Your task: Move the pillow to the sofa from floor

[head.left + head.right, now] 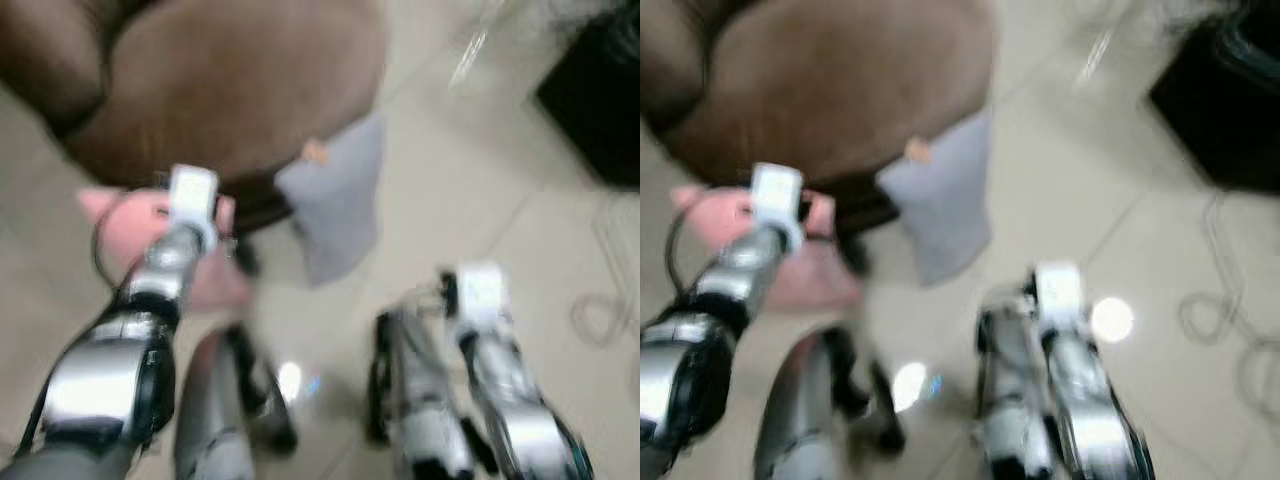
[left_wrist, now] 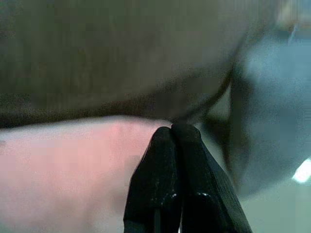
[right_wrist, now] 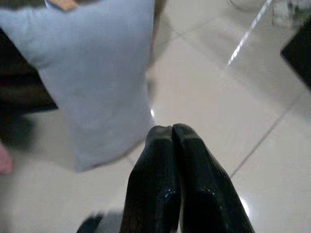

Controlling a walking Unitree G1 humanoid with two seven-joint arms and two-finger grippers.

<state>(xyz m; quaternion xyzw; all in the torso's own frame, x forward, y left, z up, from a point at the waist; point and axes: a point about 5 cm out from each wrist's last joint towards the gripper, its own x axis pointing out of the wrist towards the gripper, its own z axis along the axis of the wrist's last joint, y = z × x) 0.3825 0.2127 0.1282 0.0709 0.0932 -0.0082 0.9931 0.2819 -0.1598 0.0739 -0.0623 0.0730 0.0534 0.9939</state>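
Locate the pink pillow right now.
Head views: the pink pillow lies on the floor at the robot's left, against the base of the brown sofa, left of the grey pillow. The left gripper, fingers shut, hovers over it.

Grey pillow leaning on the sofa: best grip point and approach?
Probably the grey pillow's free lower corner on the floor, coming from the open floor side with the right tool, which points at it. Its upper edge leans against the sofa, so that side is blocked.
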